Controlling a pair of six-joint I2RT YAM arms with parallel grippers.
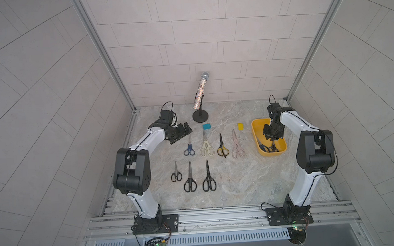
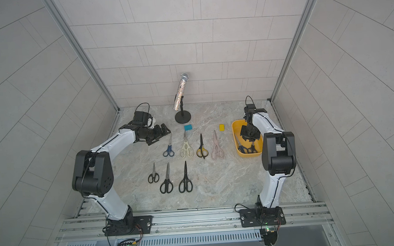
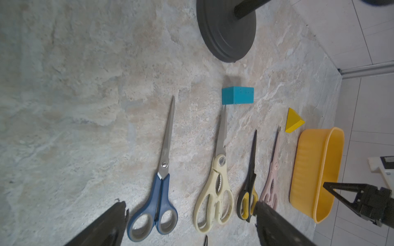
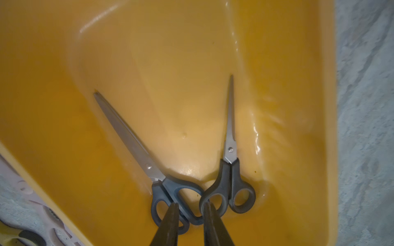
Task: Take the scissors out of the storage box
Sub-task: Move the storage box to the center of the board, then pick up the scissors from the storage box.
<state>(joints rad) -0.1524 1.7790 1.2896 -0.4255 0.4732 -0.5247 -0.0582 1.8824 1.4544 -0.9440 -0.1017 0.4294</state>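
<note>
The yellow storage box (image 1: 254, 128) sits at the right of the table. Two scissors lie on its floor: a dark blue pair (image 4: 128, 132) and a smaller black pair (image 4: 231, 149). My right gripper (image 4: 191, 205) reaches down into the box, slightly open over the scissors' handles, holding nothing yet. Several other scissors lie in two rows on the table, among them blue (image 1: 189, 149), cream (image 1: 206, 148), black-yellow (image 1: 222, 147) and pink (image 1: 237, 147). My left gripper (image 3: 189, 205) hovers open above the blue pair, holding nothing.
A glittery microphone (image 1: 200, 91) leans on a round black stand (image 1: 200, 117) at the back. A teal block (image 1: 207, 126) and a small yellow block (image 1: 240, 126) sit behind the far row. Three black pairs (image 1: 190, 181) form the near row.
</note>
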